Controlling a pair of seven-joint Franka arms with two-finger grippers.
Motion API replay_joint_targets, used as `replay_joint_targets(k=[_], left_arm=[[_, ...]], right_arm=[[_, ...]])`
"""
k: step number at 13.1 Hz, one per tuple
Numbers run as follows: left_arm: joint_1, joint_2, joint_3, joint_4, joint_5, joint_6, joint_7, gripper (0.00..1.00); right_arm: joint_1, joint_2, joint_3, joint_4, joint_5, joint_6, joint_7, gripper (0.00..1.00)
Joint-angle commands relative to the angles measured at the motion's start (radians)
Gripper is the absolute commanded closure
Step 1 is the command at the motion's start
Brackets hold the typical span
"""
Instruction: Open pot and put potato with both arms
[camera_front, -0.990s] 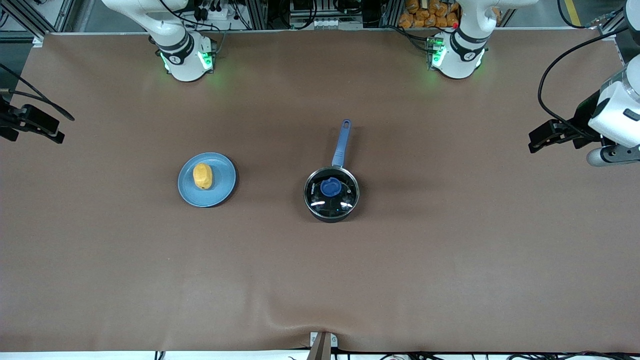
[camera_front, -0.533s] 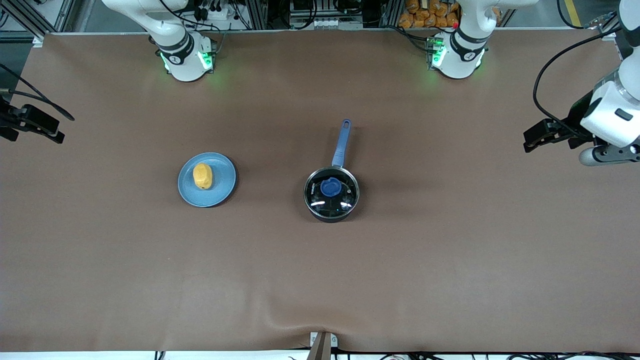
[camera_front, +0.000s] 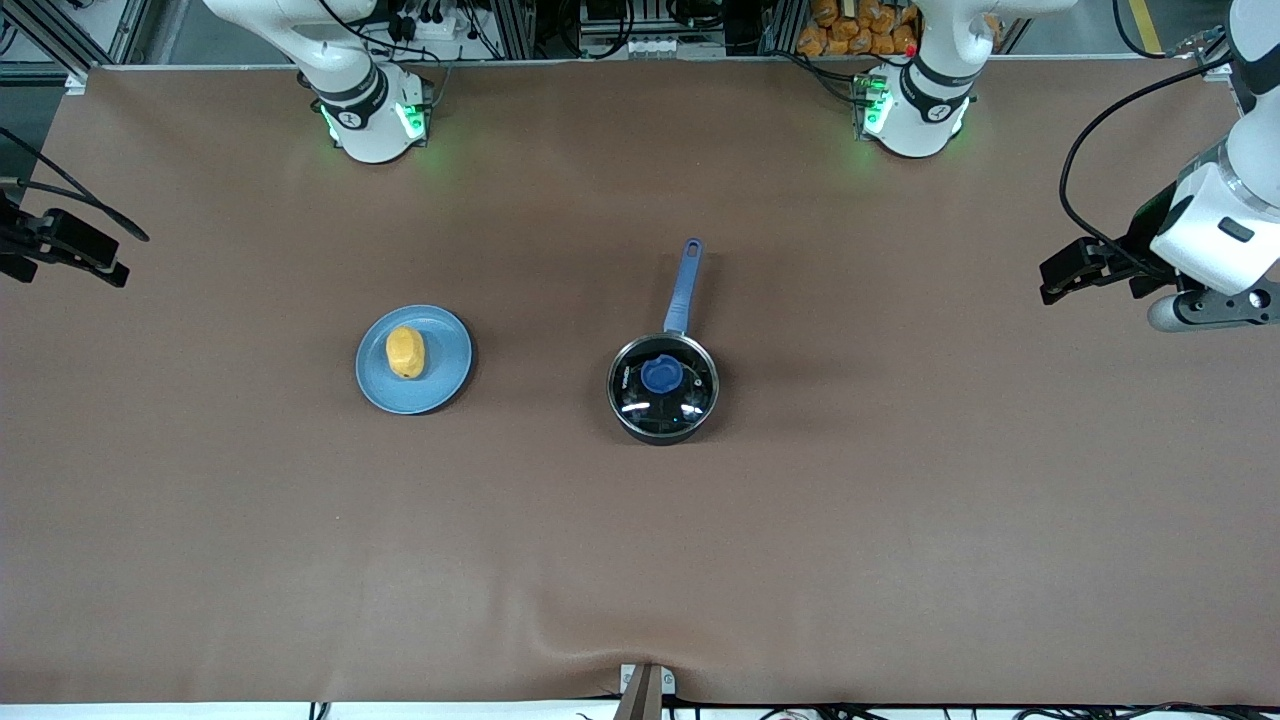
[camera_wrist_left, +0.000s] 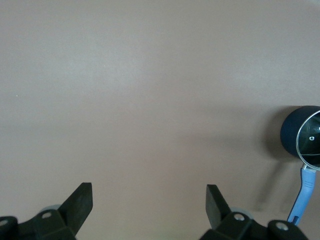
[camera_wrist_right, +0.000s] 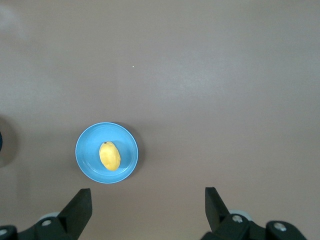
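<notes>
Hovering apart: both grippers open, pot (camera_front: 662, 389) lidded.

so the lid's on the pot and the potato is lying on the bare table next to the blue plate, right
Not quite. The lid is on the pot, but the potato is not on the bare table: it lies on the blue plate itself. The front view shows this, and the right wrist view confirms it.

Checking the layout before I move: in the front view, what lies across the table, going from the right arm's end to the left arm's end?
right gripper → blue plate carrying the potato → lidded pot → left gripper
</notes>
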Motion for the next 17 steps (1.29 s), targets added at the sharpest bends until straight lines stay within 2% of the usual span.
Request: replay_joint_targets(k=[1, 17], left_arm=[[0.003, 0.001, -0.002, 0.005, -0.021, -0.012, -0.003, 0.00], [0.005, 0.000, -0.010, -0.005, -0.023, -0.009, -0.003, 0.00]], right_arm=[[-0.011, -0.012, 0.010, -0.003, 0.004, 0.002, -0.001, 0.00], [0.043, 0.023, 0.011, -0.006, -0.004, 0.009, -0.028, 0.00]])
